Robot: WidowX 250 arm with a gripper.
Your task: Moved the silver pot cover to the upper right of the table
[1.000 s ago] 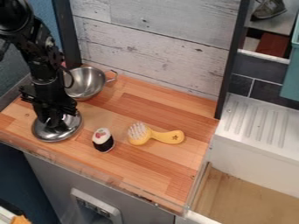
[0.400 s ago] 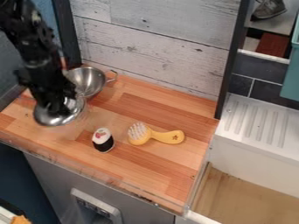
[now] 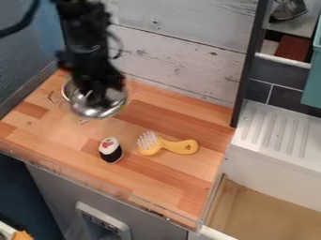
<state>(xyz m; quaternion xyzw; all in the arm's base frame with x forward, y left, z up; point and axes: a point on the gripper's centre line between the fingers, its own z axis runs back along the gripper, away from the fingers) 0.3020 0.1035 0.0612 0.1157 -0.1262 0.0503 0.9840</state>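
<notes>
- The wooden table (image 3: pixel 169 180) is bordered at the back by a whitewashed plank wall (image 3: pixel 182 51) and on the right by a white unit with a ridged top (image 3: pixel 276 133).
- The black arm (image 3: pixel 87 35) is seen at the upper left, hung over the table's back left part.
- The gripper (image 3: pixel 97 96) is pointed down and closed onto the top of the pot cover; the exact gap between its fingertips is blurred and cannot be told.
- The silver pot cover (image 3: pixel 94 112) is held at the back left of the table, tilted; whether the pot is touched by it cannot be told.
- The metal pot (image 3: pixel 71 89) is mostly hidden behind the gripper and cover, with part of it seen at their left.
- The yellow brush (image 3: pixel 180 146) is laid right of the table's middle, its pale bristles turned up and its handle pointed right.
- The toy sushi piece (image 3: pixel 110 151), black-sided and white-topped, is placed left of the brush, near but apart.
</notes>
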